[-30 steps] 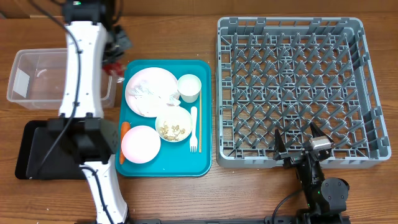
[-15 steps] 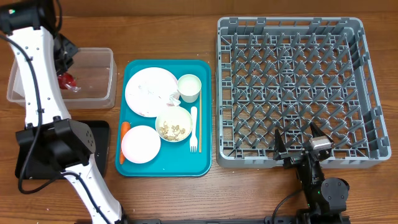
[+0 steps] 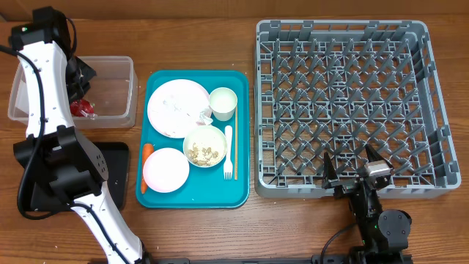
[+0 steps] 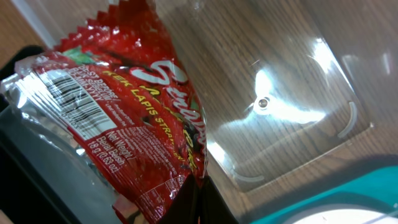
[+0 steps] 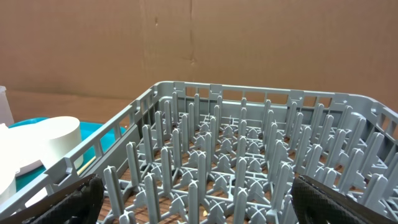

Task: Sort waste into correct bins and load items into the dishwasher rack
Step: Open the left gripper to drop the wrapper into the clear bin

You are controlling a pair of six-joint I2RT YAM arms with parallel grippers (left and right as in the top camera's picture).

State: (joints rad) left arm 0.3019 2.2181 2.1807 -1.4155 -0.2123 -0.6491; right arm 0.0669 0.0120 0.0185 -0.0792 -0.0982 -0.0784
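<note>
My left gripper [image 3: 80, 99] is shut on the red crinkled snack wrapper [image 3: 85, 109] and holds it above the clear plastic tub [image 3: 117, 64]. In the left wrist view the shut fingers [image 4: 198, 193] pinch the wrapper's [image 4: 124, 118] lower edge above the tub floor [image 4: 280, 74]. The teal tray holds the large white plate [image 3: 172, 103] with a crumpled napkin [image 3: 201, 114], the white cup [image 3: 223, 103], a bowl with food scraps [image 3: 204, 147], the pink plate [image 3: 165, 170], a carrot [image 3: 146, 157], a fork [image 3: 228, 144] and a chopstick [image 3: 235, 144]. My right gripper [image 3: 352, 167] is open at the grey rack's [image 3: 341, 28] front edge.
The black tray [image 3: 116, 158] lies front left, mostly covered by my left arm. The teal tray [image 3: 242, 194] sits between the bins and the rack. In the right wrist view the rack's pegs [image 5: 239, 149] stand between my open fingers [image 5: 199, 202], with brown cardboard behind.
My left arm has swung left from over the tub's right end to its middle. It has carried the red wrapper over the tub. The right arm has not moved.
</note>
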